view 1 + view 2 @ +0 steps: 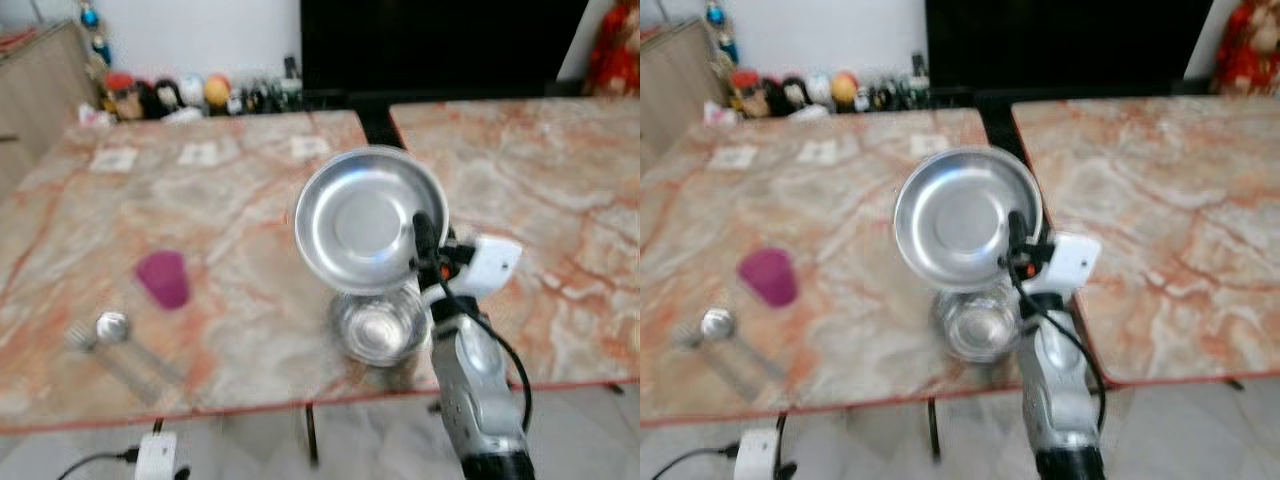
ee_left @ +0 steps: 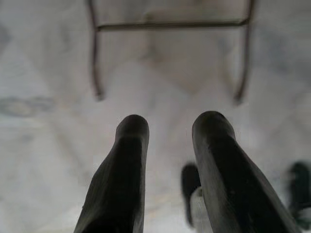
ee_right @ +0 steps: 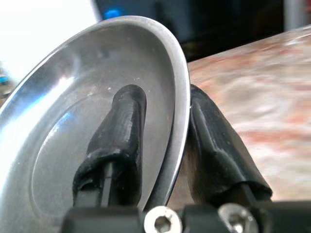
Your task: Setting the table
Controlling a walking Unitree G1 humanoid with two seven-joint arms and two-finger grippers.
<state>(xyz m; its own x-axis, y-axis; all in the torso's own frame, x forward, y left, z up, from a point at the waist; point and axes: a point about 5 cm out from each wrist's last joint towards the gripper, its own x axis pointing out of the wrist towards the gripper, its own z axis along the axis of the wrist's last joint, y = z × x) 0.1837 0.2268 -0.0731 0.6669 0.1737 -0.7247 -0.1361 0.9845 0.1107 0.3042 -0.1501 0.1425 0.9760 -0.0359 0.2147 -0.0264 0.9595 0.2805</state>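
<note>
- My right end effector [image 3: 163, 141] pinches the plate [image 1: 365, 218] by its rim, tilted above the worktop's [image 1: 240, 200] near edge.
- A bowl [image 1: 378, 328] sits below the plate.
- A pink cup [image 1: 163, 278] and spoon [image 1: 110, 328] lie toward the near left corner.
- My left end effector [image 2: 170, 131] hangs narrowly parted over the floor [image 2: 48, 136].

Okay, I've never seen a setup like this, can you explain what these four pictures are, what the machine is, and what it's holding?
This is a walking humanoid robot setting a table. The two wide pictures come from a stereo camera on its head, looking down at a marble table. The right gripper, two black fingers, pinches the rim of a steel plate, tilted above a steel bowl. A purple cup and a spoon lie on the table. The close-up with the plate is the right wrist camera. The other wrist camera shows the idle left gripper, open, over the floor.
</note>
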